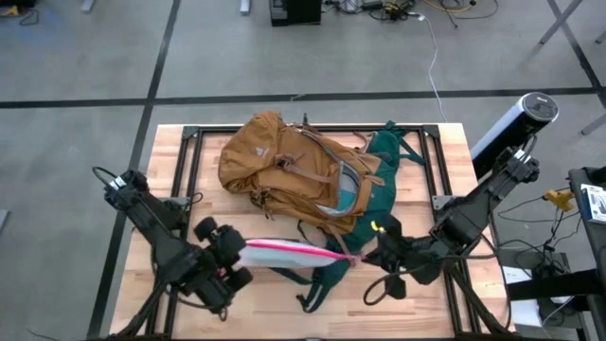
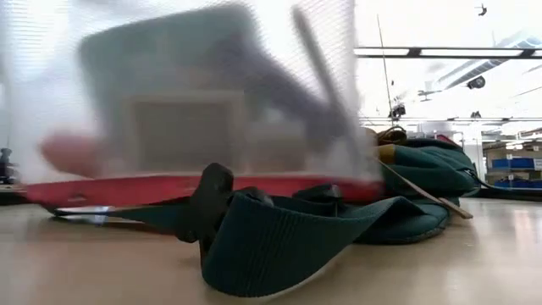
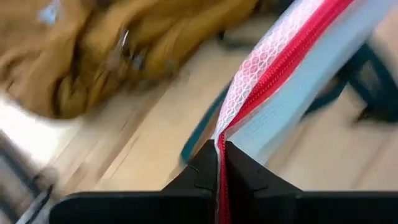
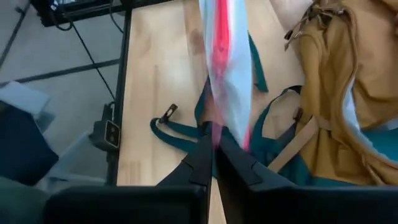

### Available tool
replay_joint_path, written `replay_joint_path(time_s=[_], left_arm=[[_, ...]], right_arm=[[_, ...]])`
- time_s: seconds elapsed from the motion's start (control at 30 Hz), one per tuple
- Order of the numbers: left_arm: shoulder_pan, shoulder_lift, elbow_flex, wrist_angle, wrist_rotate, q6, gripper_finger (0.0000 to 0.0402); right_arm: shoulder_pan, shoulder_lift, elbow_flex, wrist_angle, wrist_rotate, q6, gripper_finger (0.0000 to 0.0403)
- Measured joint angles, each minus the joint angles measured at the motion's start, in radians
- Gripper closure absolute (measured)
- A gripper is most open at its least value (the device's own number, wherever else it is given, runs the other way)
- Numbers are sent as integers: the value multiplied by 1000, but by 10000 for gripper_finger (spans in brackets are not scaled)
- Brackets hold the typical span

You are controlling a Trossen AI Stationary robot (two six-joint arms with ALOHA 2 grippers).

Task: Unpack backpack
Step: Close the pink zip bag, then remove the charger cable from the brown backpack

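The backpack (image 1: 298, 170) lies opened mid-surface (image 1: 426, 275), while the clear pink-zippered pouch (image 1: 289, 254), apparently already pulled out, hangs stretched near the front edge between the left gripper (image 3: 221, 149) and right gripper (image 4: 212, 140), both jaws clamped on its ends.

Your left arm reaches in from the desk's left front corner, its left hand (image 1: 237, 256) turned toward the middle and its two fingers (image 3: 202, 171) pressed together, pinching something thin between them. Your right arm comes down from the right edge, elbow raised, with the right hand (image 1: 365, 254) pointing back toward the left one. Its fingers (image 4: 202, 158) look closed as well, though the wrist view there is somewhat blurred.
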Motion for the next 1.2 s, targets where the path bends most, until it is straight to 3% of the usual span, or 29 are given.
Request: replay_joint_path(time_s=[0.2,0.3,0.43,0.6,0.8,1.03,1.2], left_arm=[[-53,0,-37,44,74,-17,401],[-86,2,-92,177,74,-5,401],[-117,4,-186,322,102,-38,395],[-146,7,-311,374,201,-178,349],[-171,5,-461,375,397,-317,279],[-178,-33,-408,379,418,-269,197],[-182,-87,-294,377,278,-265,162]], right_arm=[[-34,36,-7,-30,85,7,339],[-72,43,-16,-61,158,53,300],[-140,45,-27,-89,142,69,260],[-207,46,-29,-85,95,10,232],[-246,57,-33,-85,82,-5,228],[-276,57,-33,-210,6,85,217],[-318,57,-40,-286,7,98,205]])
